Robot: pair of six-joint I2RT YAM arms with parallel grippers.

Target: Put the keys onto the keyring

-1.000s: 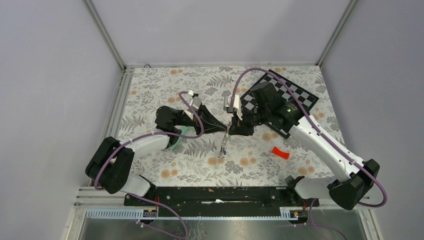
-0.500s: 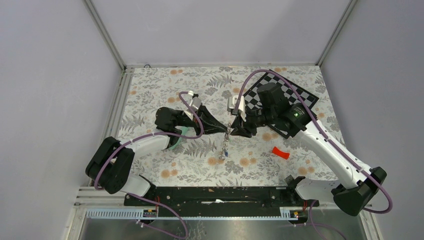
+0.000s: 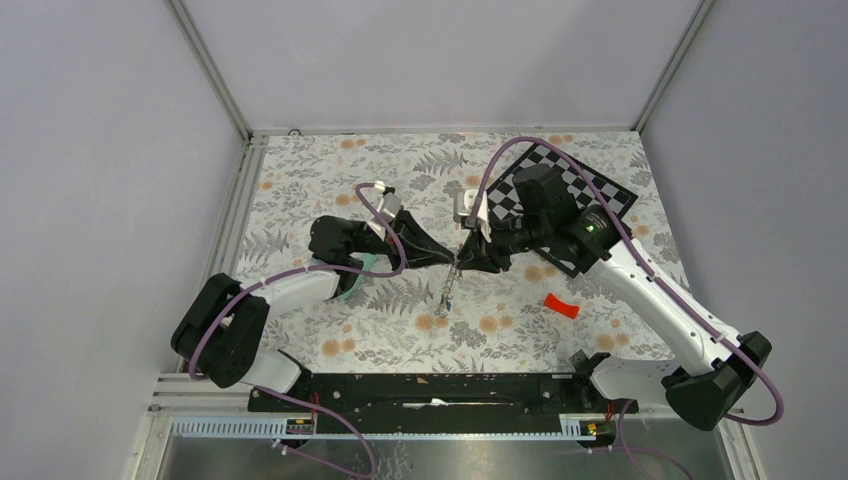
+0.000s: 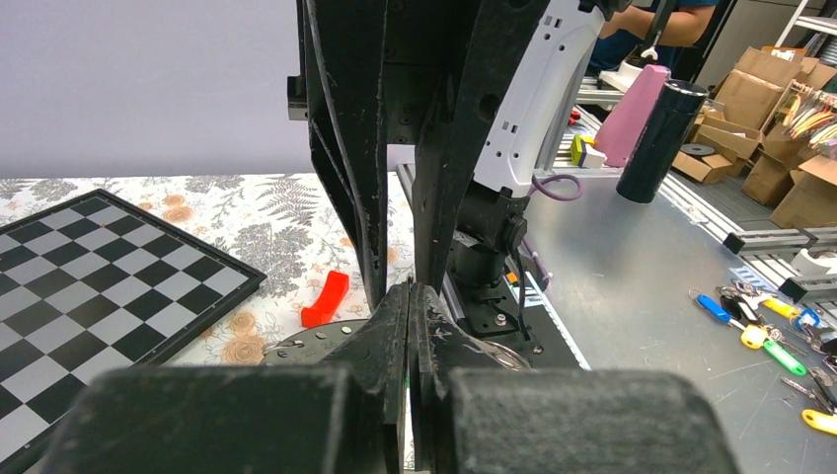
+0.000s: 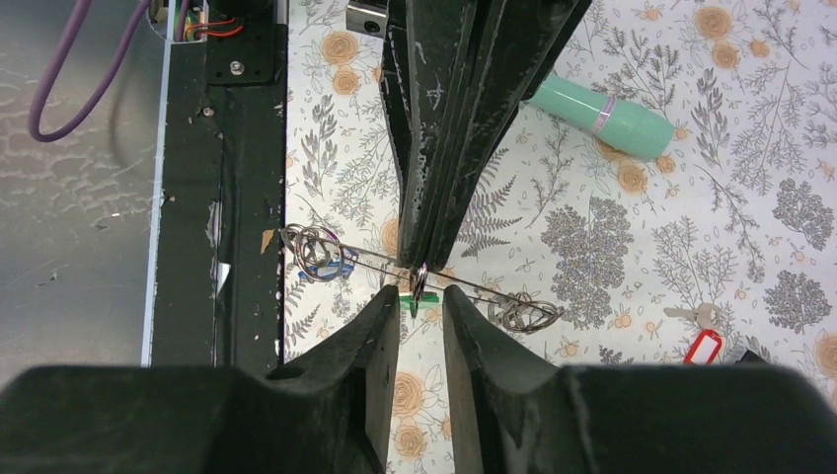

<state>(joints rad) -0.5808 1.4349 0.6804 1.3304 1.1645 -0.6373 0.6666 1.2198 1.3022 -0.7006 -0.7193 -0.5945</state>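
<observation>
Lower right of centre in the top view, nearest the arm bases: a small curved red plastic piece (image 3: pixel 562 306) is lying on the floral-patterned desk (image 3: pixel 300 180), well apart from both pincers.

Centre of the frame: the flat round grey metal keyring (image 3: pixel 446 292) is being held up edge-on, where the two arms are meeting. The left pincer (image 3: pixel 452 262) is clamping it, tips pressed tight together on the ring. The right pincer (image 5: pixel 421 308) is facing it tip to tip. Its fingers (image 5: pixel 380 331) are standing slightly apart and are pinching nothing that I can make out.

Right wrist view: a tiny key with a green oval tag (image 5: pixel 413 304) is showing in that gap. A blue-tagged key (image 5: pixel 321 267) is hanging among wire loops at the ring's left end. A red-tagged key (image 5: pixel 703 346) is lying loose on the desk at the lower right.

Farther back: a mint-green pen-shaped tube (image 5: pixel 592 111) is lying beneath the left arm. A black-and-white checkerboard (image 3: pixel 585 190) is sitting at the upper right, under the right arm.
</observation>
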